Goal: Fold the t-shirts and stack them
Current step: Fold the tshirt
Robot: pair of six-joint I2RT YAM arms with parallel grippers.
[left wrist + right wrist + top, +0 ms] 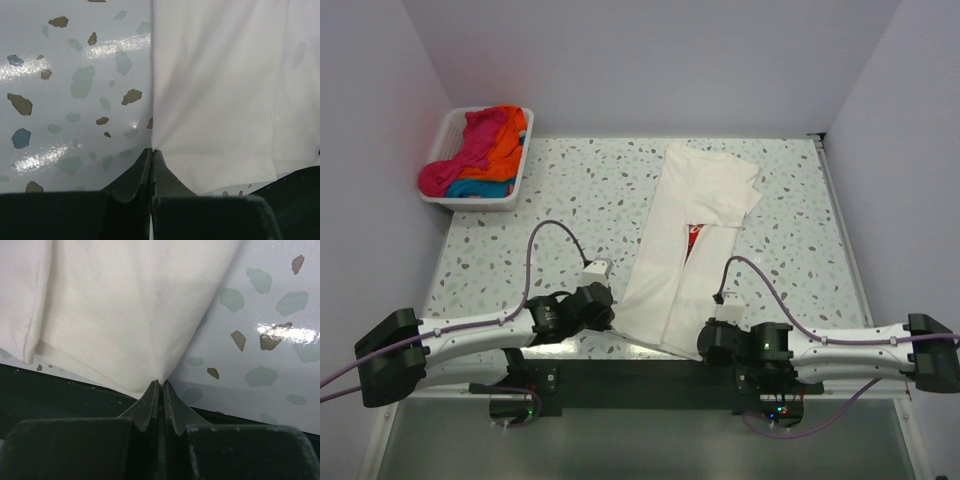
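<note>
A cream-white t-shirt (pixel 685 235) lies folded lengthwise into a long strip down the middle of the table, a sliver of its red logo (pixel 695 233) showing. My left gripper (pixel 612 312) is shut on the shirt's near left corner (pixel 210 100). My right gripper (pixel 698 345) is shut on its near right corner (pixel 125 310). Both jaws pinch the cloth at the hem near the table's front edge. Magenta-pink, orange and blue t-shirts (pixel 480 150) lie bunched in the basket at the back left.
A white slatted basket (pixel 515 190) stands at the back left corner. The speckled table (pixel 570 190) is walled on three sides. A dark front rail (pixel 640 375) runs below the shirt's hem between the arm bases.
</note>
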